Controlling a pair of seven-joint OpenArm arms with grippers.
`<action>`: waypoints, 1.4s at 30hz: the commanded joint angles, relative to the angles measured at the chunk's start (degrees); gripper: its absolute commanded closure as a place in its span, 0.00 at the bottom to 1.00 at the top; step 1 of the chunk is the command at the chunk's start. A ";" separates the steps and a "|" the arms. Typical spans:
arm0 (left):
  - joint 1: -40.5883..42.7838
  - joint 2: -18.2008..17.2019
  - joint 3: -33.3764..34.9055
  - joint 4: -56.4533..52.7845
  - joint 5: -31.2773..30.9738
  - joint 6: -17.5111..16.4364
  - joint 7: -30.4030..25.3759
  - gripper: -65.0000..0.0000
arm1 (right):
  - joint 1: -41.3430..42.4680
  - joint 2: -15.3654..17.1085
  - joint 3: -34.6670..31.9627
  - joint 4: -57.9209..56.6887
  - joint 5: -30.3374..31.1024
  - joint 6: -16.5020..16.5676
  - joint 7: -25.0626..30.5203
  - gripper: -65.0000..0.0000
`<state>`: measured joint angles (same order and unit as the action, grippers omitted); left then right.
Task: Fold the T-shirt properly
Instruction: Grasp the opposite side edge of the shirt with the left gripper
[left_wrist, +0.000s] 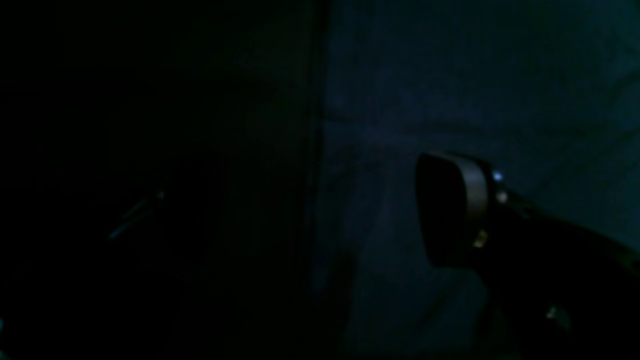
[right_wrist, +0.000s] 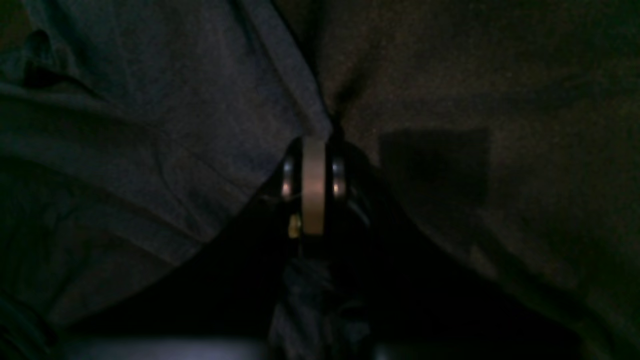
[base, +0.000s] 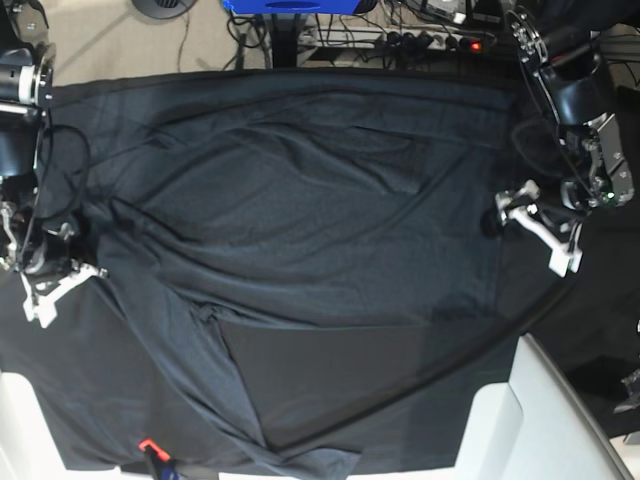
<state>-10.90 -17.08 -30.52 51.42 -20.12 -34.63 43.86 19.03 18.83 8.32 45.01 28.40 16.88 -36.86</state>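
Right wrist view shows the right gripper (right_wrist: 313, 145) pinched shut on a hemmed edge of the T-shirt (right_wrist: 150, 125), at the shirt's border with the black tablecloth (right_wrist: 500, 75). The shirt lies rumpled across the middle of the table. At the opposite side edge, the left gripper (base: 535, 222) hangs with jaws spread wide, holding nothing. A clean fold probably needs that claw to close on the matching hem first, then both lifting evenly.
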 joint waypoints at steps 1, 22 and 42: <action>-1.19 -0.81 0.68 -1.09 -0.41 -0.22 -0.12 0.10 | 1.50 0.73 0.34 1.27 1.00 0.39 0.95 1.00; -1.37 -0.46 -2.49 -4.52 -0.41 -0.31 -1.17 1.00 | 1.50 0.73 0.34 1.27 1.00 0.39 0.95 1.00; 12.17 2.71 -2.40 22.30 -0.14 2.06 7.09 1.00 | 1.50 0.73 0.34 0.92 1.00 0.30 0.95 1.00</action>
<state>1.89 -13.32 -32.62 72.73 -19.73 -32.60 51.75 19.03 18.74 8.40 44.99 28.51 16.88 -36.88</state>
